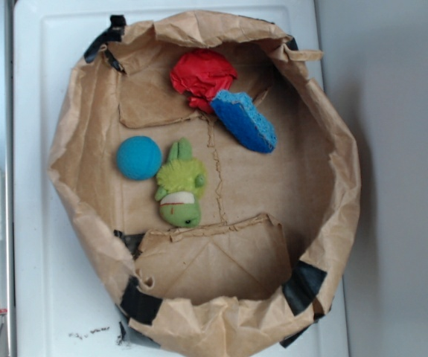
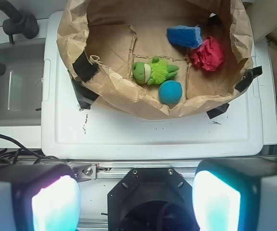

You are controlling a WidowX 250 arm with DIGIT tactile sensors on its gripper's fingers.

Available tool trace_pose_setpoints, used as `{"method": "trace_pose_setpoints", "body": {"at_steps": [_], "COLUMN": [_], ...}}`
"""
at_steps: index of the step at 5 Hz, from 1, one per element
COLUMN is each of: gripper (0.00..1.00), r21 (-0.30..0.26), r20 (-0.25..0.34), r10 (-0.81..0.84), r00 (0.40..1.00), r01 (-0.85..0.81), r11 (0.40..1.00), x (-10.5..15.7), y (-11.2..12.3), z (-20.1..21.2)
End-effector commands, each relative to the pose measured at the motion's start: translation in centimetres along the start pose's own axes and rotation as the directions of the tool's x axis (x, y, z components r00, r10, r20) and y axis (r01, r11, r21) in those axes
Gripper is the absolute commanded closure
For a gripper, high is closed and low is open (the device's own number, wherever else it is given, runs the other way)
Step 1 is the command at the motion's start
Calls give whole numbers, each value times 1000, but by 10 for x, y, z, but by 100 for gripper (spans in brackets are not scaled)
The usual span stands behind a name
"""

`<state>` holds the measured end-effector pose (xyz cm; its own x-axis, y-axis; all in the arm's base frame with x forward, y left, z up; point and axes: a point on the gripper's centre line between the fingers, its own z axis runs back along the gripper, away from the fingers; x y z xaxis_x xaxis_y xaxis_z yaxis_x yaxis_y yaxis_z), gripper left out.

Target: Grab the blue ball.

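Brown paper basin (image 1: 325, 149) on white tabletop (image 1: 42, 223) contains green plush toy (image 1: 180, 186), blue sponge (image 1: 245, 119) touching crumpled red cloth (image 1: 201, 74).

White plastic surface (image 1: 50, 282) carries brown paper-bag basin (image 1: 325, 245), taped at rim.

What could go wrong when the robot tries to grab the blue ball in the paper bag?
1. The blue ball sits right beside the green plush toy, so the open fingers might pinch the toy too, or instead.
2. The ball lies close to the crumpled wall of the paper bag; a finger coming down on that side might catch the paper.
3. The ball is round, so a slightly off squeeze could make it roll away.
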<state>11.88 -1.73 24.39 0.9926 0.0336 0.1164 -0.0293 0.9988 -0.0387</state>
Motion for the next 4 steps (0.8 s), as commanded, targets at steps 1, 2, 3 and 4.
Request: {"method": "trace_pose_setpoints", "body": {"at_steps": [1, 2, 3, 4], "gripper": [0, 0, 0, 0], "r21": [0, -4, -1, -1], "r20": [0, 10, 71, 71], "r10": [0, 31, -53, -53], "r00": [1000, 999, 996, 996], "r01": [0, -31, 53, 53], "r11": [1000, 1000, 999, 999], "x": [0, 50, 99, 99], "y": [0, -4, -1, -1], "z": [0, -5, -13, -13]}}
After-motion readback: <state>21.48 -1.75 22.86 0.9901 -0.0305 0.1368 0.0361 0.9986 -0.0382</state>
